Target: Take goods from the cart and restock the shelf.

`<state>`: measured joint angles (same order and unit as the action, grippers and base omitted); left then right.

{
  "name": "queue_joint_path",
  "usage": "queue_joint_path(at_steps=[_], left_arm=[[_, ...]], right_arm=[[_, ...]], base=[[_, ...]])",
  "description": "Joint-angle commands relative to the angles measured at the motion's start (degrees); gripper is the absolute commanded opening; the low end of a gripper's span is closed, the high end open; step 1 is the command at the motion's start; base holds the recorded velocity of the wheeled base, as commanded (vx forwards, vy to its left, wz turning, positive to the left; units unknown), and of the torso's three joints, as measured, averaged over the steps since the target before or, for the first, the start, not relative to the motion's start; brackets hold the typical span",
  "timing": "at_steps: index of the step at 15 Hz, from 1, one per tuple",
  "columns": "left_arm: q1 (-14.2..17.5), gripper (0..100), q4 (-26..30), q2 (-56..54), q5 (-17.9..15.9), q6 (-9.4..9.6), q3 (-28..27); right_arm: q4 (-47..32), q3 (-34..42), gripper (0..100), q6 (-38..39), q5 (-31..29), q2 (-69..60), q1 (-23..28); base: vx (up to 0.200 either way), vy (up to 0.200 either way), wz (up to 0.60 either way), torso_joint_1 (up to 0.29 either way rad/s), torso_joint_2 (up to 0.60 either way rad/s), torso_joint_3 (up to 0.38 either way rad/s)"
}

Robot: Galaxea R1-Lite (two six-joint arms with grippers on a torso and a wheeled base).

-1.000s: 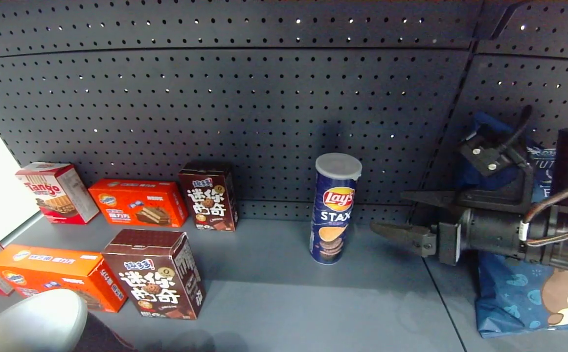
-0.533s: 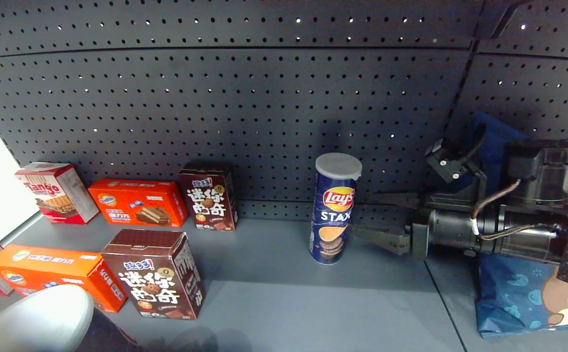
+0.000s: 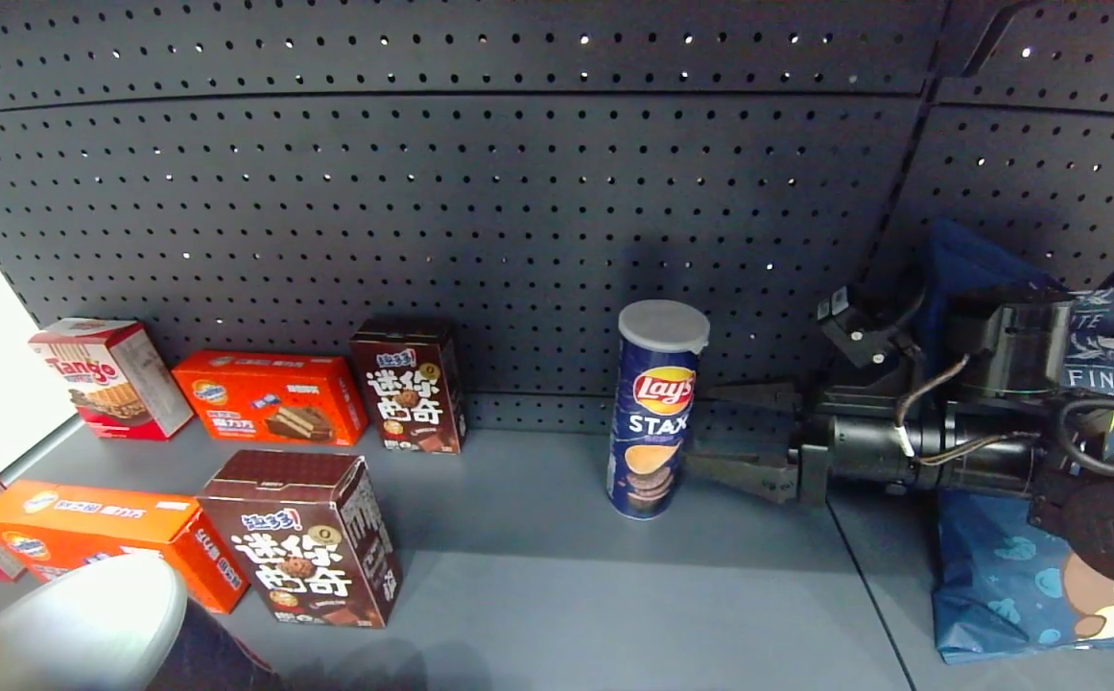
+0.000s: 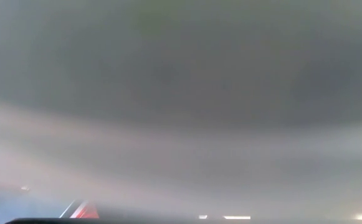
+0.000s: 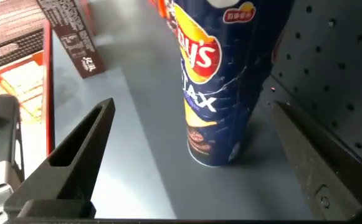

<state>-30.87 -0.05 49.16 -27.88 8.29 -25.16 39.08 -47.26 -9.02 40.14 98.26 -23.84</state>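
Note:
A tall blue chips can with a clear lid stands upright on the grey shelf, close to the pegboard back wall. My right gripper is open just to the can's right, its two dark fingers level with the can's lower half and spread front to back. In the right wrist view the chips can stands ahead of the open fingers, apart from both. My left gripper holds another can.
Snack boxes stand at the shelf's left: two brown boxes, two orange boxes, a red wafer box. A blue snack bag lies at the right under my right arm. A seam between pegboard panels runs behind the gripper.
My right gripper has moved left along the shelf toward the chips can, staying open. The can and boxes have not moved.

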Motion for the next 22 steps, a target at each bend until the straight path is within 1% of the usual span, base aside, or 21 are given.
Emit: queue_joint_path(at_steps=[1,3,5,13,16,22], left_arm=[[0.02,0,-0.04,-0.03,0.11,-0.47,0.02],[0.02,0,-0.04,-0.03,0.19,-1.17,0.02],[0.02,0,-0.13,-0.03,0.19,-2.31,0.02],[0.1,0,-0.04,-0.3,0.19,-2.49,0.64],[0.19,0,-0.04,-0.3,0.37,-2.49,0.99],[0.28,0,-0.04,-0.56,0.46,-2.58,1.08]], right_arm=[[0.03,-2.13,100,-0.03,0.2,2.47,-0.15],[0.03,-3.8,100,-0.03,-0.15,3.43,-0.68],[-0.06,-5.12,100,-0.03,-0.33,4.93,-1.82],[0.12,-7.93,100,-0.12,-0.33,10.29,-2.08],[2.05,-8.81,100,-0.12,-0.24,13.1,-2.26],[3.19,-11.1,100,-0.12,-0.24,17.5,-2.96]], base=[[0.0,0.0,0.0,0.0,0.0,0.0],[0.0,0.0,0.0,0.0,0.0,0.0],[0.0,0.0,0.0,0.0,0.0,0.0],[0.0,0.0,0.0,0.0,0.0,0.0],[0.0,0.0,0.0,0.0,0.0,0.0],[0.0,0.0,0.0,0.0,0.0,0.0]])
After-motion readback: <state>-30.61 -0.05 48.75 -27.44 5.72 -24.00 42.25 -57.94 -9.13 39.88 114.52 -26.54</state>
